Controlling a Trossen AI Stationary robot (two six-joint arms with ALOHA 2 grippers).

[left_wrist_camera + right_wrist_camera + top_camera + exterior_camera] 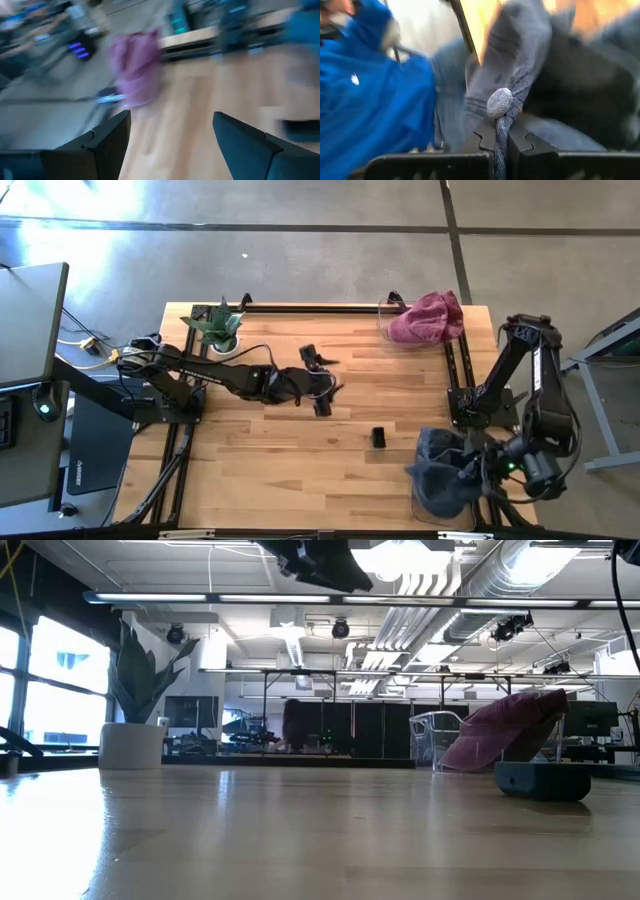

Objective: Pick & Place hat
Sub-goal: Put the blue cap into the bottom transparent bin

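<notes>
A dark grey-blue hat (445,470) hangs at the table's near right corner, with my right gripper (501,145) shut on it. In the high view that gripper (483,465) is at the hat's right side, over a clear bin (428,510). A pink hat (427,318) lies in a second clear bin (385,315) at the far right, also in the low view as the pink hat (505,730). My left gripper (325,383) hovers open over the middle of the table, with nothing between its fingers (107,140). My right gripper pinches the grey-blue hat's braided cord between its two fingers, right beside the round button on the cord (499,102). The fingers slant downward. The hat spreads out beyond the fingertips; whether it touches the bin, I cannot tell.
A small black block (378,437) sits on the wood right of centre. A potted plant (222,330) stands at the far left. Black frame rails (455,370) run along the table's far and side edges. A person in blue (370,100) is beyond the table's near right corner.
</notes>
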